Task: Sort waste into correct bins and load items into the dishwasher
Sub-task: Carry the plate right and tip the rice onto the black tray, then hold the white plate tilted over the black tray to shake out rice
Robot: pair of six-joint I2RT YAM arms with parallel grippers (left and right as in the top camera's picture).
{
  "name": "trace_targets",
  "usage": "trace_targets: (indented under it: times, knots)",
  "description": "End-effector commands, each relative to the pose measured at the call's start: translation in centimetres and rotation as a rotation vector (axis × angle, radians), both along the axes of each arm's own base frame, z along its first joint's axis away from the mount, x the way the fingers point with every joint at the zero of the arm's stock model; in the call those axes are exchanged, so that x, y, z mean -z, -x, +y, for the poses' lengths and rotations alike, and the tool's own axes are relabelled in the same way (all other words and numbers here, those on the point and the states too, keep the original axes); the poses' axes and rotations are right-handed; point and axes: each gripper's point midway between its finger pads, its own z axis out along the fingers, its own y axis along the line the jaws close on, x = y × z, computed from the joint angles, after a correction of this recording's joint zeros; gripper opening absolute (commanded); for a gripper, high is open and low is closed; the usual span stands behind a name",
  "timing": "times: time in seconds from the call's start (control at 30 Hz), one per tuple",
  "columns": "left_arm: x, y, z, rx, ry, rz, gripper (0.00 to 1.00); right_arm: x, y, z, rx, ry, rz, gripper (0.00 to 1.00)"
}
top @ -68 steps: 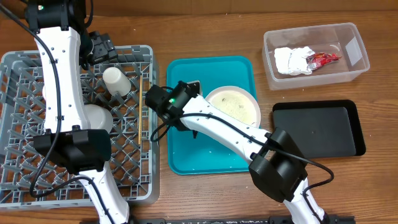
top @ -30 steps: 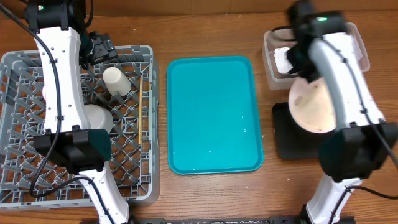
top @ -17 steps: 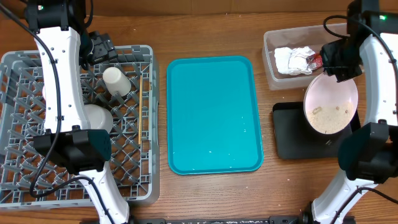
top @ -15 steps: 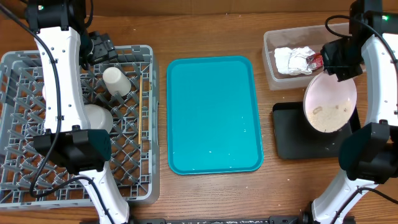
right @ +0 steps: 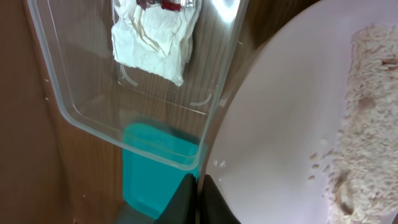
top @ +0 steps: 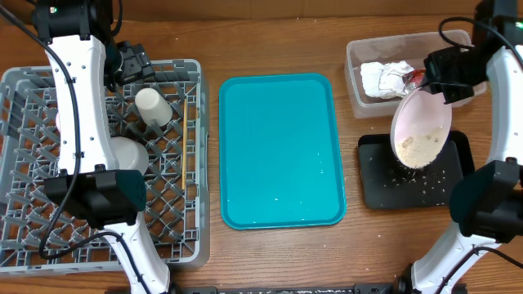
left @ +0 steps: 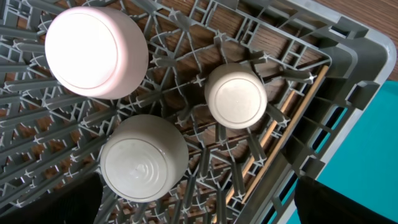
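My right gripper point(top: 447, 84) point(right: 199, 180) is shut on the rim of the large white plate point(top: 421, 122) point(right: 286, 118). The plate tilts steeply over the black tray point(top: 460, 194). Rice crumbs point(top: 414, 149) point(right: 373, 124) gather at its low edge, and some lie scattered on the tray. The clear tub point(top: 356, 96) point(right: 74, 115) holds the crumpled napkin point(top: 382, 79) point(right: 155, 43) and red wrapper point(top: 415, 77). My left gripper point(top: 131, 61) point(left: 199, 211) hangs open above the grey rack point(top: 24, 237) point(left: 351, 68). In the rack sit a cup point(left: 236, 96), bowl point(left: 144, 158), pinkish cup point(left: 96, 53) and chopsticks point(left: 280, 137).
A bare teal tray point(top: 278, 147) lies between the rack and the two bins. The left arm stretches over the rack's left half. The tub stands just behind the black tray, with wooden table around them.
The right arm carried the plate from the teal tray to the black tray and tipped it steeper. Rice slid to the low edge and spilled onto the tray. The left arm stayed still.
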Motion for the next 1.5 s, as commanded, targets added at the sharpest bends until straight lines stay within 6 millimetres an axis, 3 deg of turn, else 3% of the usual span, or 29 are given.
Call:
trace_targets:
  times: [0.0, 0.5, 0.8, 1.0, 1.17, 1.47]
  knots:
    - [-0.8, -0.1, -0.2, 0.024, -0.012, -0.023, 1.0, -1.0, 0.3, 0.0, 0.009, -0.084, -0.037, 0.04]
    - [-0.8, -0.1, -0.2, 0.024, -0.013, -0.023, 1.0, -1.3, 0.9, 0.0, -0.071, -0.314, -0.122, 0.04]
    - [-0.8, -0.1, -0.2, 0.024, -0.012, -0.023, 1.0, -1.7, 2.4, -1.1, -0.09, -0.49, -0.195, 0.04]
    - [-0.8, -0.1, -0.2, 0.024, -0.012, -0.023, 1.0, -1.7, 3.7, -2.6, -0.054, -0.504, -0.175, 0.04]
    - [-0.8, -0.1, -0.2, 0.024, -0.013, -0.023, 1.0, -3.1, 3.7, -1.5, -0.122, -0.576, -0.256, 0.04]
    - [-0.8, -0.1, -0.2, 0.024, -0.012, -0.023, 1.0, -3.1, 4.0, -1.4, -0.125, -0.581, -0.243, 0.04]
